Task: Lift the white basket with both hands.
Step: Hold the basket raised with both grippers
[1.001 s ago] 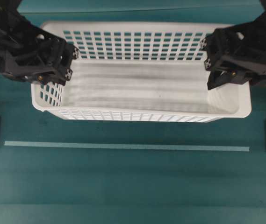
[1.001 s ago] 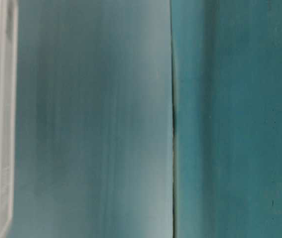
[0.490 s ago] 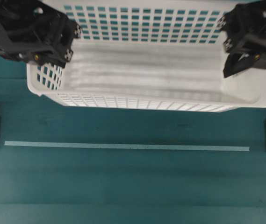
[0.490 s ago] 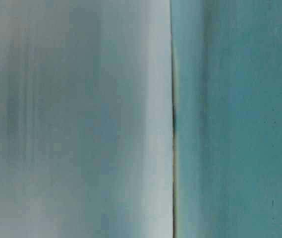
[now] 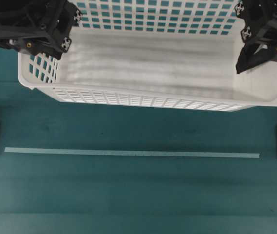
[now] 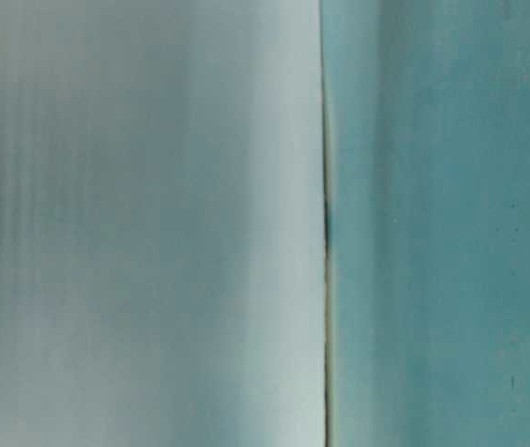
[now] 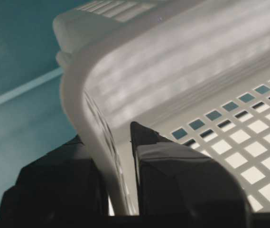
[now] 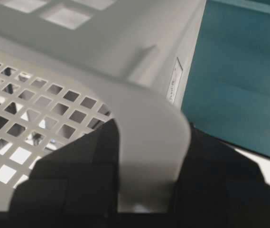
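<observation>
Pale tape strip [image 5: 132, 154] runs left to right across the green table [image 5: 138, 195], nearest the viewer. Beyond it the white basket [image 5: 153, 100] fills the far part of the overhead view, its far wall cut off by the frame edge. Left gripper [image 5: 55, 46] clamps the basket's left wall, one finger [image 7: 182, 180] inside, one outside (wrist view shows wall pinched between). Right gripper [image 5: 255, 53] narrow, closed on the right rim likewise. Table-level view is only blur.

White basket [image 5: 153, 53] and both clamped grippers, left [image 5: 55, 41] and right [image 5: 255, 51], now farther from the pale floor stripe [image 5: 128, 153], larger in view.
</observation>
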Robot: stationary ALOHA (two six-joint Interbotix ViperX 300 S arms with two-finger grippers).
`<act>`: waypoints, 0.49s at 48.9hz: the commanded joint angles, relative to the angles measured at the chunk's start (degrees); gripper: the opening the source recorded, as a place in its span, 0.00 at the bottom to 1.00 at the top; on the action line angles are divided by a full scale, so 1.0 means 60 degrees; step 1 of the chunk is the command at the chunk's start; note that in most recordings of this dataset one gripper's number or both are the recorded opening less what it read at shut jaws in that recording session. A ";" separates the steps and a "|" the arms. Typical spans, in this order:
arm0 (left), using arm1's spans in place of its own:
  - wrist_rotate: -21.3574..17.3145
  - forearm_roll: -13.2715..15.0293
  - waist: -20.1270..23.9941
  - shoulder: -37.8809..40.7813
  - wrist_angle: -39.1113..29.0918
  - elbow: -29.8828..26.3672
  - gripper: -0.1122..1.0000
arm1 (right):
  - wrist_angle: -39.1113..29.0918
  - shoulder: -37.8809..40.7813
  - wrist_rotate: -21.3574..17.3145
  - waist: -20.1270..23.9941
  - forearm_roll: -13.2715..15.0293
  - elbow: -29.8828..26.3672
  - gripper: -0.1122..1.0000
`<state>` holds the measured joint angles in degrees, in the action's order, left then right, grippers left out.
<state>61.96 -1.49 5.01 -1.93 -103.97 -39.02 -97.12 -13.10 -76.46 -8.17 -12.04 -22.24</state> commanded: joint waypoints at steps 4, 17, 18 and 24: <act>-0.1084 0.0059 -0.0103 0.0161 0.0132 -0.0234 0.17 | 0.0132 0.0205 0.0498 0.0527 -0.0205 -0.0249 0.28; -0.1099 0.0044 -0.0103 0.0117 0.0132 0.0044 0.17 | 0.0117 0.0205 0.0557 0.0601 -0.0132 -0.0234 0.28; -0.1099 0.0044 -0.0088 0.0117 0.0132 0.0088 0.17 | 0.0088 0.0205 0.0557 0.0601 -0.0103 -0.0220 0.28; -0.1040 -0.0059 -0.0088 0.0044 0.0132 0.0469 0.17 | -0.0322 0.0146 0.0557 0.0601 0.0146 0.0088 0.28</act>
<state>61.88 -1.58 4.92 -1.93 -103.97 -37.09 -98.53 -13.01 -76.46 -7.91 -11.16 -21.80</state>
